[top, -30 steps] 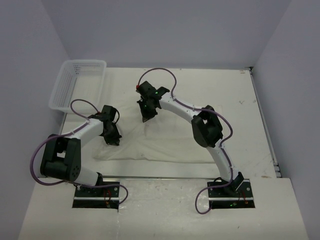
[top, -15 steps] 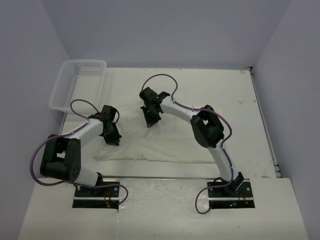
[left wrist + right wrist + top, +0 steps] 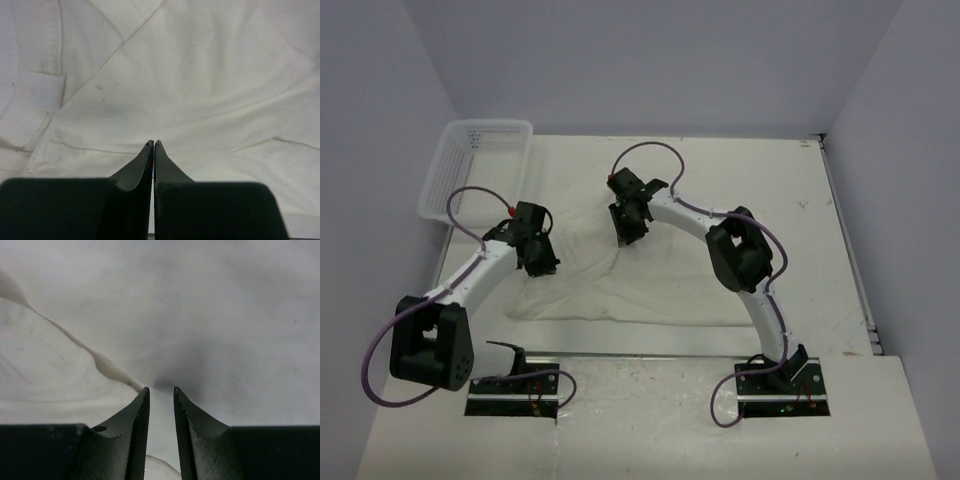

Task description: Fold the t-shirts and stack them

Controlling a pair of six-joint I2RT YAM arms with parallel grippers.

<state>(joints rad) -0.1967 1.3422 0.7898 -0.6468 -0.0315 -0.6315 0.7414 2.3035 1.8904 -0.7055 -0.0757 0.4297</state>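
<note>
Top view: a cream t-shirt [image 3: 650, 285] lies spread on the tabletop [image 3: 780, 200]. The left tool [image 3: 538, 258] is over its left part, and the right tool [image 3: 628, 228] is over its middle.

Left wrist view: the left tool [image 3: 152, 145] is clenched, apparently on nothing, above the cloth.

Right wrist view: the right tool [image 3: 161, 390] is slightly parted and empty beside a raised fold. To grasp well, it should open wider and straddle that edge fully before pinching.

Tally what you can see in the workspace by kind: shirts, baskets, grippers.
t-shirt: 1 cream spread visible; whether more lie folded in it cannot be told
white mesh basket: 1
grippers: 2, the left gripper and the right gripper
Total: 4
</note>
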